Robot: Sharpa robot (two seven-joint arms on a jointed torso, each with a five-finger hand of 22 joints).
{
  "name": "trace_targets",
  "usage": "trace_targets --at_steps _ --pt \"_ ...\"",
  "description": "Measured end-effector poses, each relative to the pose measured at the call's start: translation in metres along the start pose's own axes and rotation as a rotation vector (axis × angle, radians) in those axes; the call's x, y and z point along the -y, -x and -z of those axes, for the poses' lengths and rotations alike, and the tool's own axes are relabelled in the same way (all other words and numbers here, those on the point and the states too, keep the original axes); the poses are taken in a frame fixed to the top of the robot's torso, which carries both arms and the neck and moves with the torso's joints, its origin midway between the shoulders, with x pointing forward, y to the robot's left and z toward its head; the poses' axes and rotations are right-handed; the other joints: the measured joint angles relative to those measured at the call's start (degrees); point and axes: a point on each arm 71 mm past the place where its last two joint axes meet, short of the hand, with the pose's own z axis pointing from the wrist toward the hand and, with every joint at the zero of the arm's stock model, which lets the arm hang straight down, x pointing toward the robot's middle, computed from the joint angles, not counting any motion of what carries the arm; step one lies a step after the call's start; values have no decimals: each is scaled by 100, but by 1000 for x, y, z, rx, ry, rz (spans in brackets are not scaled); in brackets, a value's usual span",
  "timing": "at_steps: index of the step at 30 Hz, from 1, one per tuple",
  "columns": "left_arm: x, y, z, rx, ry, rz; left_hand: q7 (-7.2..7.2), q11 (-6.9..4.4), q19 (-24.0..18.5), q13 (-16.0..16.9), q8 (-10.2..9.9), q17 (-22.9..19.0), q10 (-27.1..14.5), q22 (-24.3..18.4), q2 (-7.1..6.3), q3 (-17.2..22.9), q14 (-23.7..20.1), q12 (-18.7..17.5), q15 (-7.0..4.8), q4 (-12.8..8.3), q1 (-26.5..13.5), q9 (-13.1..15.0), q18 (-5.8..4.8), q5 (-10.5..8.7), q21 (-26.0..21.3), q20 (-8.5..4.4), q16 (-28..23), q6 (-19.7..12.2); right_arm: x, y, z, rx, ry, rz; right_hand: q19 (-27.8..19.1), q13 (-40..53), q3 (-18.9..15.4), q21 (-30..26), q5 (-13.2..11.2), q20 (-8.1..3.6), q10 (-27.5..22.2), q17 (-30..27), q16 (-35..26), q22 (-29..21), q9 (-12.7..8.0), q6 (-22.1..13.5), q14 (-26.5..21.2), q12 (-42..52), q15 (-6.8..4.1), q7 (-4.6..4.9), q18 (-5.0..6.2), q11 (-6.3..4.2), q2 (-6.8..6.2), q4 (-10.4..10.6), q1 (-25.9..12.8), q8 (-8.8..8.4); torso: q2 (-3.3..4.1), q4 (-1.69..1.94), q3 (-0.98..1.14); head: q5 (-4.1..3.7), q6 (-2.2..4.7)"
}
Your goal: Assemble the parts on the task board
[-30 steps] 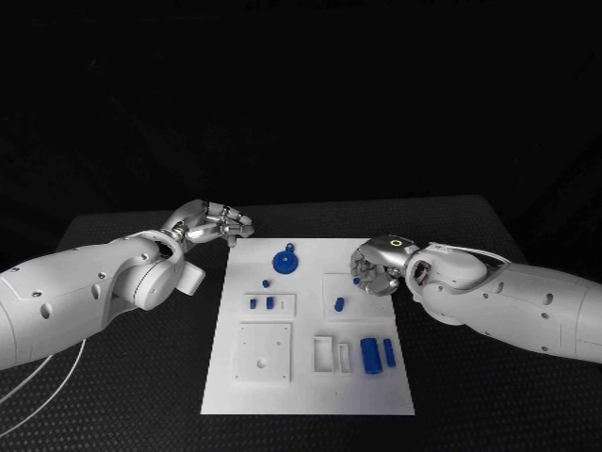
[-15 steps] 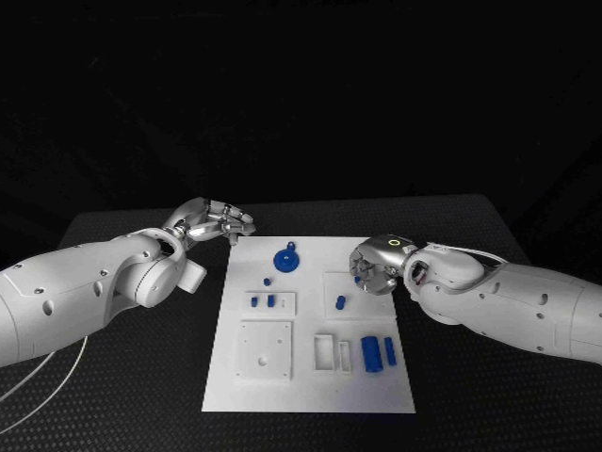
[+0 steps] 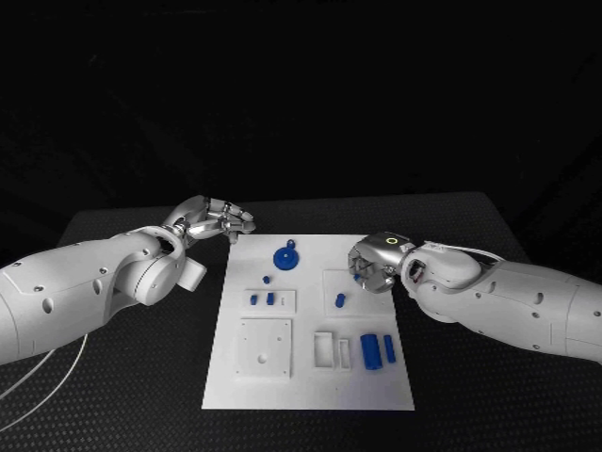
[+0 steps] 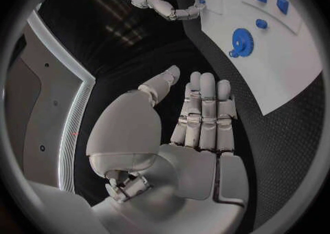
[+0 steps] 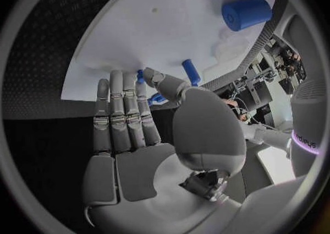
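Note:
The white task board (image 3: 307, 377) lies in the middle of the black table. On it are a blue gear-shaped part (image 3: 287, 258), two small pegs (image 3: 261, 299), a single peg (image 3: 339, 302), and a thick cylinder (image 3: 370, 352) beside a thin bar (image 3: 389, 350). My right hand (image 3: 376, 266) hovers over the board's right edge, fingers straight and thumb tip close to the index fingertip in the right wrist view (image 5: 131, 129), nothing held. The cylinder (image 5: 246, 12) and peg (image 5: 190, 70) lie beyond it. My left hand (image 3: 215, 219) stays off the board's far left corner, fingers extended (image 4: 199, 113), empty, with the gear (image 4: 242, 40) ahead.
Raised white blocks with holes and slots sit on the board, one square block (image 3: 264, 350) at the near left. Black table (image 3: 138, 395) surrounds the board on all sides. A white cable (image 3: 29, 386) loops under my left arm.
My right hand has stayed in place over the board. The left hand has barely moved. The parts lie where they were.

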Motion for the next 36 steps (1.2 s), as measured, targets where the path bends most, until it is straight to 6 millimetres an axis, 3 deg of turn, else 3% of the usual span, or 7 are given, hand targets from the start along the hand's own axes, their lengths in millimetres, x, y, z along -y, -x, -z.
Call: trace_targets --at_steps 7,17,23,36 --pt "0 0 0 -1 1 0 0 0 0 -1 0 6 0 5 0 0 0 0 0 0 0 0 0 0 0 0 0 0 -2 0 -1 2 2 14 54 66 62 22 0 -13 42 77 28 29 28 50 22 -16 -20 -47 0 -2 30 -62 76 32 -2 -1 -2 -6 -10" --pt "-1 1 0 1 3 0 0 0 0 -1 0 8 0 5 0 0 0 0 0 0 0 5 -1 0 0 0 0 0 -4 -1 -1 4 3 28 53 99 64 22 0 -12 72 114 50 44 38 73 31 -15 -13 -34 0 9 30 -64 76 32 -3 1 -2 -6 -14" --pt "-1 1 0 1 3 -1 0 0 0 -2 0 11 0 10 0 0 0 0 0 0 0 5 -1 0 0 0 0 0 -6 -1 -1 11 4 29 148 171 131 54 0 -38 155 192 88 70 74 159 102 12 -42 -80 0 -71 30 -71 76 81 -3 3 -3 -4 -9" --pt "-1 2 -1 4 5 -2 -1 -1 0 3 0 15 1 9 0 0 0 0 0 0 0 4 -2 0 0 0 0 -1 -7 -3 1 25 -1 16 256 289 214 99 0 -92 245 304 143 95 138 264 190 44 -89 -136 -1 -123 55 -72 51 122 0 4 -2 5 -25"
